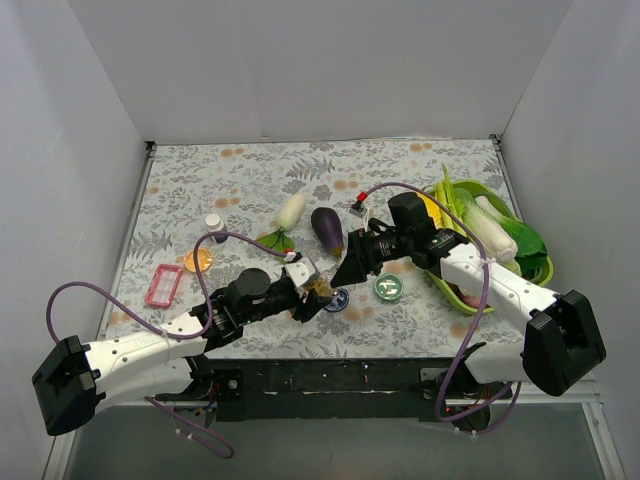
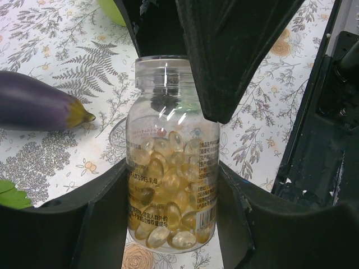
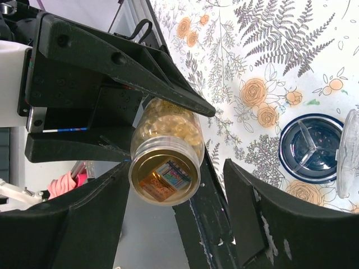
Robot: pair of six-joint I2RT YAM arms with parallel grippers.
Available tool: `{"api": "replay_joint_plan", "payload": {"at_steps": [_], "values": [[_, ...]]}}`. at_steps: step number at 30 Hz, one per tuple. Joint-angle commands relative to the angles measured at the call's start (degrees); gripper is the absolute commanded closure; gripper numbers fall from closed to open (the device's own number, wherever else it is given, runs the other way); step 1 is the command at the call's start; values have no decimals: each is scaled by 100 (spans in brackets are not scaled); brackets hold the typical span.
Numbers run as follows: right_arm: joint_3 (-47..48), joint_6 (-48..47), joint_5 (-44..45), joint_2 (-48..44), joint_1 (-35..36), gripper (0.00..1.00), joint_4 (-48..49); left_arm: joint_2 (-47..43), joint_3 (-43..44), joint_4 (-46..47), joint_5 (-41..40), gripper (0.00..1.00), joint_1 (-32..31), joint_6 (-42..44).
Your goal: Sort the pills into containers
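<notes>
Top external: see left fingers [image 1: 305,304] near the front of the floral surface [image 1: 200,180], clamped on a clear pill bottle [image 1: 321,288]. See right fingers [image 1: 352,265] facing them from the right, tips up against the bottle's end. Spot a round navy tin [image 1: 337,299] on the surface just beside the bottle. Spot a green-topped tin [image 1: 388,288] a little further right, apart from both sets of fingers.

Left wrist: confirms the grip, one finger pressed to each side of the bottle body. Shows a clear cap on the neck, and the lower part packed with golden softgel capsules [image 2: 168,196]. Shows one right finger overlapping the neck; can't tell contact from here.

Right wrist: looks straight at the bottle's round end, sitting between the right fingers. Reads as fingers apart: visible gap on one side, other side close to the glass, can't tell touch. Also shows the navy tin open, three-way divider inside, with a clear disc [image 3: 350,151] at its edge.

Rest of the surface, top external: eggplant [image 1: 328,230] and white radish [image 1: 291,210] further back. Small dark bottle [image 1: 215,225] with white cap, orange disc [image 1: 198,261] and red rectangular box [image 1: 163,285] at left. Lime-green tray [image 1: 480,188] of vegetables at right.
</notes>
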Motion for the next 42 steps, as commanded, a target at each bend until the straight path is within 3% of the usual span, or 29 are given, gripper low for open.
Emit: {"api": "replay_joint_plan", "payload": {"at_steps": [1,6,12,15,18,22,24,28,29,31,32,33,36,38,41,42], "values": [[132,180,-223,-54,15,26,325,-46,100,107,22,100,-5,34],[123,259,-346,-54,-11,28,421,-89,82,45,13,100,-5,26],[70,286,-434,-97,-11,38,526,-107,56,10,-31,100,-5,26],[62,294,-539,-106,-11,48,588,-107,30,1,-40,100,-5,26],[35,260,-706,-89,-11,69,729,-142,21,-52,-40,100,-5,26],[88,-257,-1005,-71,-11,92,747,-256,-14,-183,65,100,-5,17],[184,-696,-1260,-89,6,98,616,-309,-14,-323,275,100,-5,-9],[728,-3056,-1532,-36,242,99,-849,-441,12,-623,855,100,-5,-123],[1025,-4281,-1524,-1,322,99,-1636,-459,30,-684,987,100,-5,-158],[1273,-5589,-1358,34,698,99,-2423,-476,30,-798,1427,100,4,-282],[1361,-6778,-1070,43,849,99,-2713,-485,30,-842,1541,100,4,-325],[1484,-7416,-867,34,1033,99,-3334,-476,38,-895,1856,100,4,-369],[1293,-8798,599,-115,1771,99,-3385,-389,39,-966,2183,100,13,-536],[1335,-8995,1311,25,2001,99,-3375,-336,38,-992,2307,100,22,-554],[1546,-8619,1298,113,2002,97,-3200,-406,38,-1063,2035,100,39,-502],[1616,-8183,1228,131,1993,76,-3182,-493,30,-1080,1904,100,39,-493]]}}
